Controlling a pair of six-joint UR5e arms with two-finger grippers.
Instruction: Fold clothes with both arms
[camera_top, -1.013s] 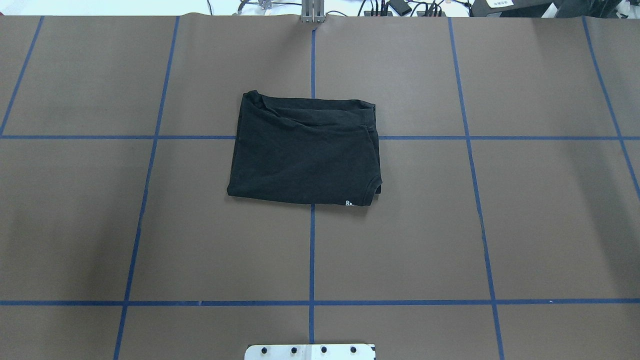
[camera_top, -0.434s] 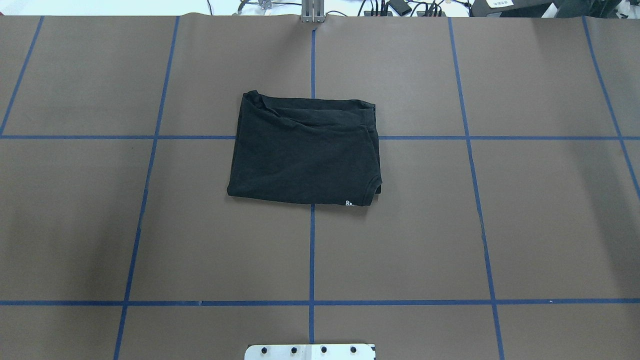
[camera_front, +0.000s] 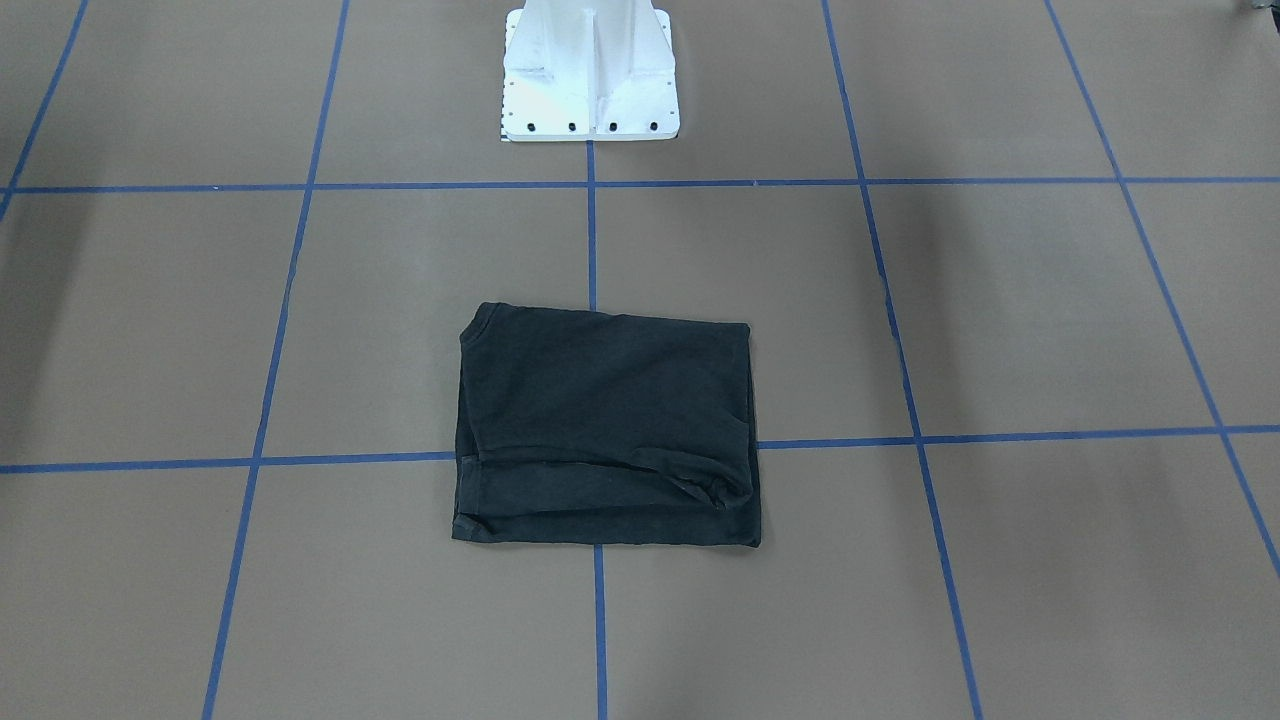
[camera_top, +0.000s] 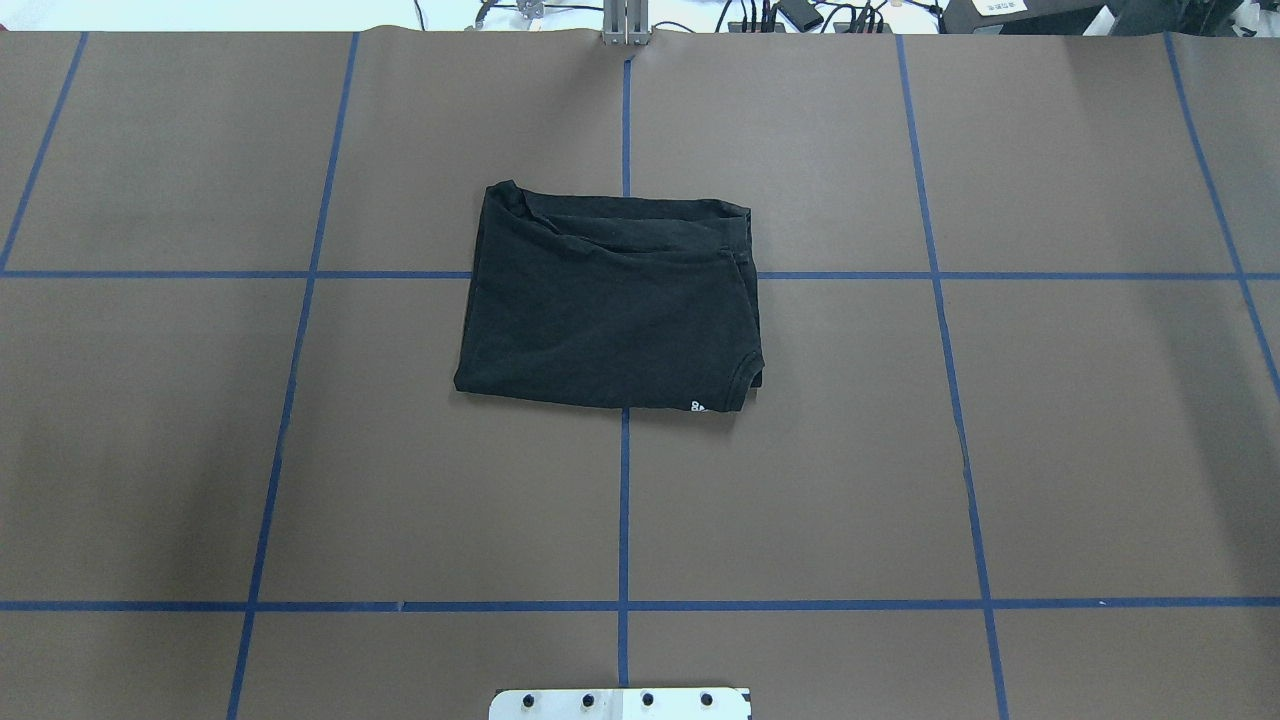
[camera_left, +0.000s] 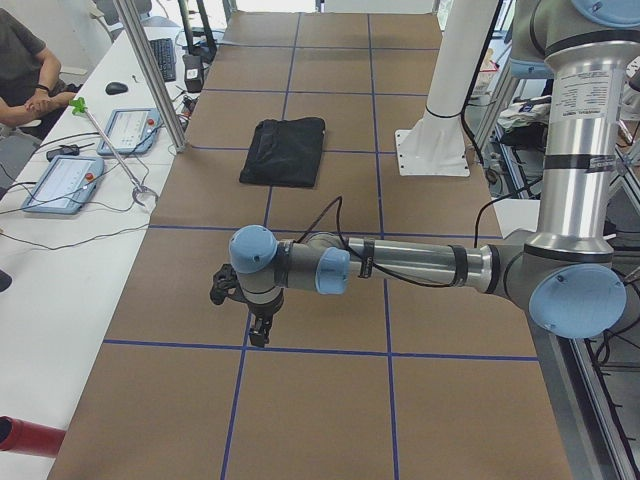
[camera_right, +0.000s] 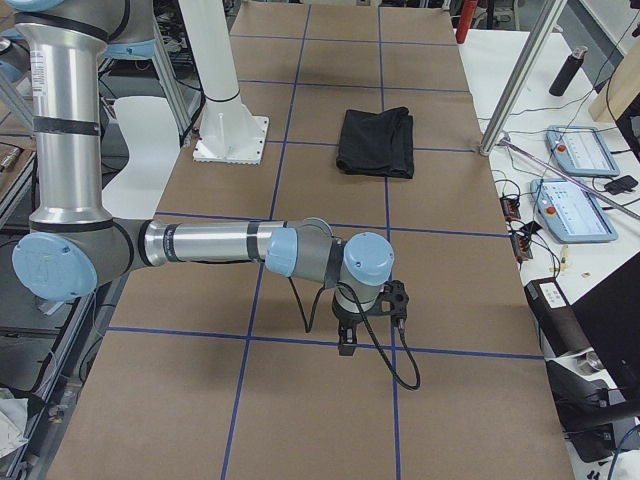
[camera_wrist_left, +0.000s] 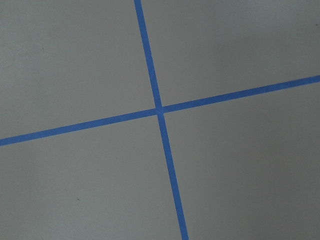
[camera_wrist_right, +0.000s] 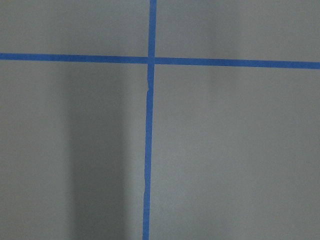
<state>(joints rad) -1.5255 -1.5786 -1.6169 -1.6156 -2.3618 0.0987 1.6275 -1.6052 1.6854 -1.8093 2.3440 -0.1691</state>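
The folded black T-shirt (camera_top: 610, 305) is being shown lying flat mid-table on the brown paper (camera_top: 900, 450), over a crossing of blue tape lines (camera_top: 623, 500), near the white pedestal base (camera_front: 590, 70). The left gripper (camera_left: 258, 338) and right gripper (camera_right: 347, 346) are being held low over the paper, well apart from the shirt. Whether their fingers are apart or together can't be told. Touchscreen pendants (camera_left: 62, 183) are being seen on the white bench (camera_left: 40, 330) alongside.

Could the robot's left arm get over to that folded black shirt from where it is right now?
Probably yes. The left claw hangs over the table, well apart from the shirt, and only bare brown surface crossed by blue tape lies between them. Reach itself looks likely but unproven.
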